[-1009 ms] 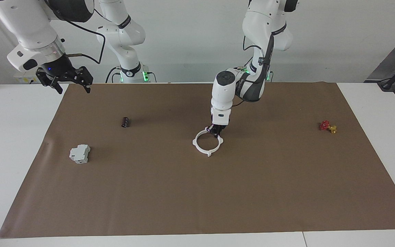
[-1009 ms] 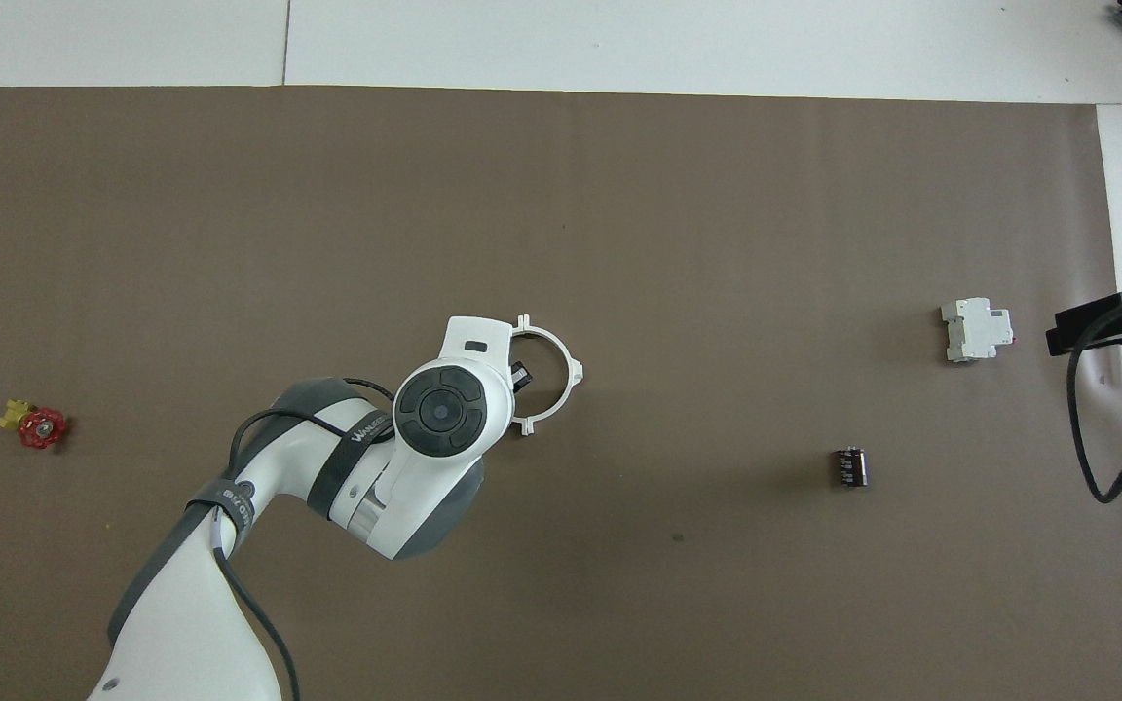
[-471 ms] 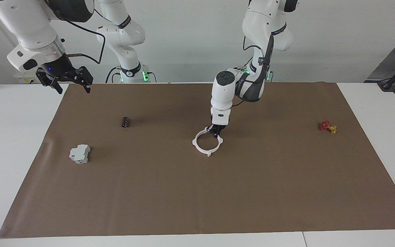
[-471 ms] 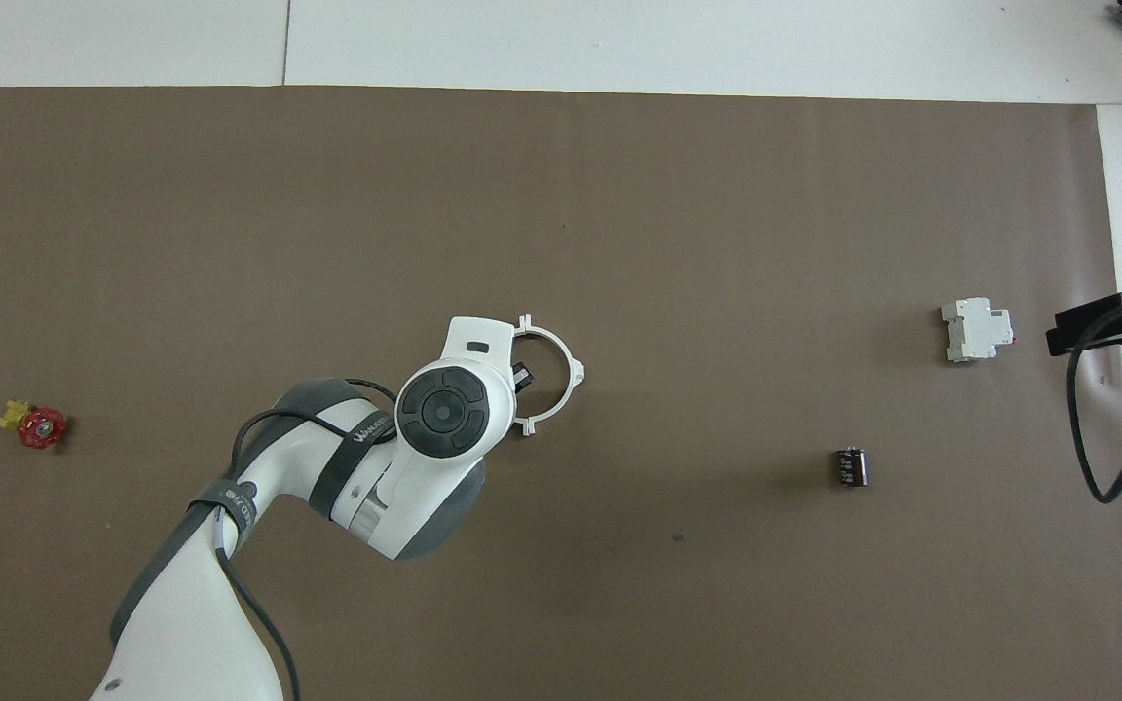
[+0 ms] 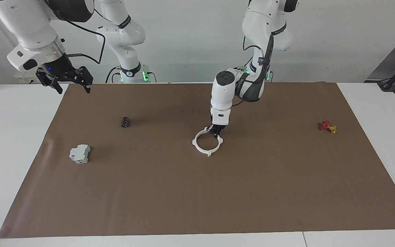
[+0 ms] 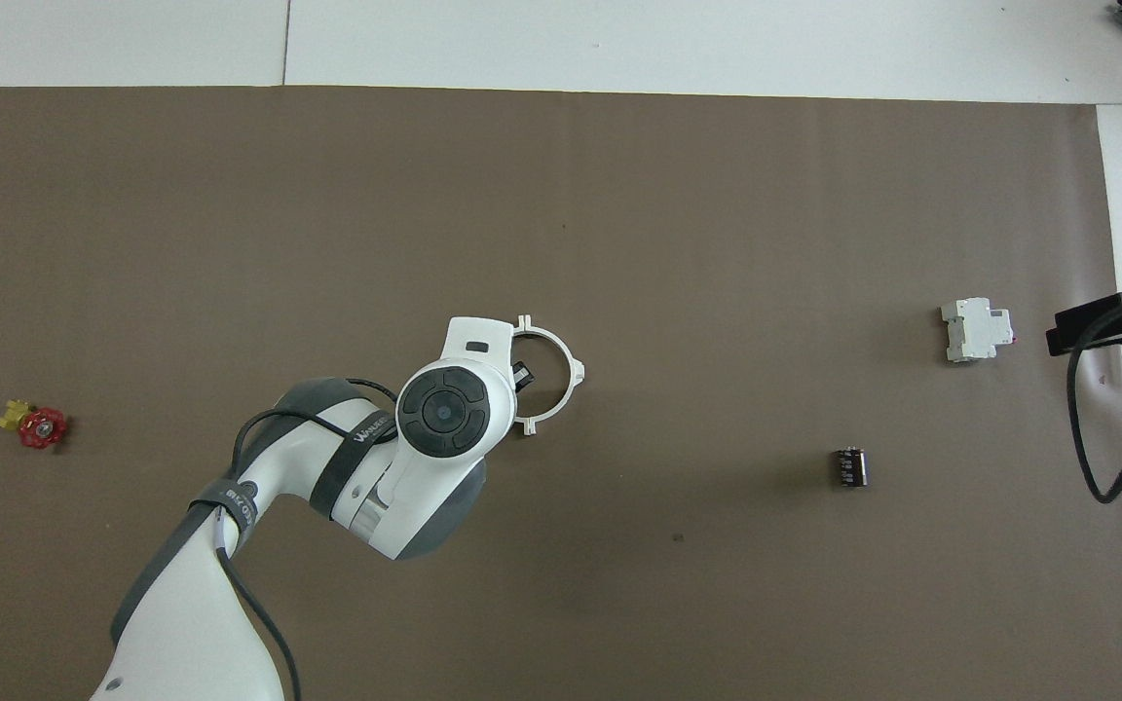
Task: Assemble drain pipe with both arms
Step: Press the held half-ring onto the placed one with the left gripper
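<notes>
The drain pipe (image 5: 207,151) is a joined white ring with four outer tabs, at the middle of the brown mat. It also shows in the overhead view (image 6: 569,365). My left gripper (image 5: 214,131) points down and is shut on the part of the ring's rim nearest the robots. In the overhead view the left arm's wrist covers that part of the ring, and one black finger (image 6: 520,373) shows inside the ring. My right gripper (image 5: 74,91) is open and empty. It waits raised over the mat's side edge at the right arm's end, and it also shows in the overhead view (image 6: 1067,336).
A grey-white boxy block (image 5: 80,153) and a small dark cylinder (image 5: 125,122) lie on the brown mat (image 5: 197,199) toward the right arm's end. A small red-and-yellow valve piece (image 5: 327,126) lies toward the left arm's end.
The left gripper and the ring have not moved in the facing view. The right arm has not moved.
</notes>
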`<state>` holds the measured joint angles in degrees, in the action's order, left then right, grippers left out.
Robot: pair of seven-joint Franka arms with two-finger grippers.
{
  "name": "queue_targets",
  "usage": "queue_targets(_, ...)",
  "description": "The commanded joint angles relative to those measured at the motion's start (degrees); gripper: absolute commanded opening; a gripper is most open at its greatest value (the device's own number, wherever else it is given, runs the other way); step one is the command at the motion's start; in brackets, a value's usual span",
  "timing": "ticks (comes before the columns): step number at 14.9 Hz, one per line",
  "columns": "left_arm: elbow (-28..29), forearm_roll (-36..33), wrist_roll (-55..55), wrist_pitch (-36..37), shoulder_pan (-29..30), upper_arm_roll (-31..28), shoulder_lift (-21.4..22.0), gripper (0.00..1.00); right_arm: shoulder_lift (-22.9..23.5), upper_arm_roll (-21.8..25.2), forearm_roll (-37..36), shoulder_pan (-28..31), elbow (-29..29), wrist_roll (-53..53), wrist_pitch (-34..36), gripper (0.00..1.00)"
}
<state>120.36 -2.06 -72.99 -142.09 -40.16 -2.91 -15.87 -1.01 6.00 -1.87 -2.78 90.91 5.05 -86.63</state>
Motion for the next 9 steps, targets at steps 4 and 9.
queue_targets(4,-0.9,-2.1,-1.4,-0.1,-1.1,-1.1,-1.8,1.0,-0.3,-0.1,-0.4,0.1,0.0,0.6,0.8,1.0)
queue_targets(9,-0.9,-2.4,-1.3,0.2,-1.0,-1.1,-1.8,1.0,-0.3,-0.1,-0.5,0.1,0.0,0.6,0.8,1.0)
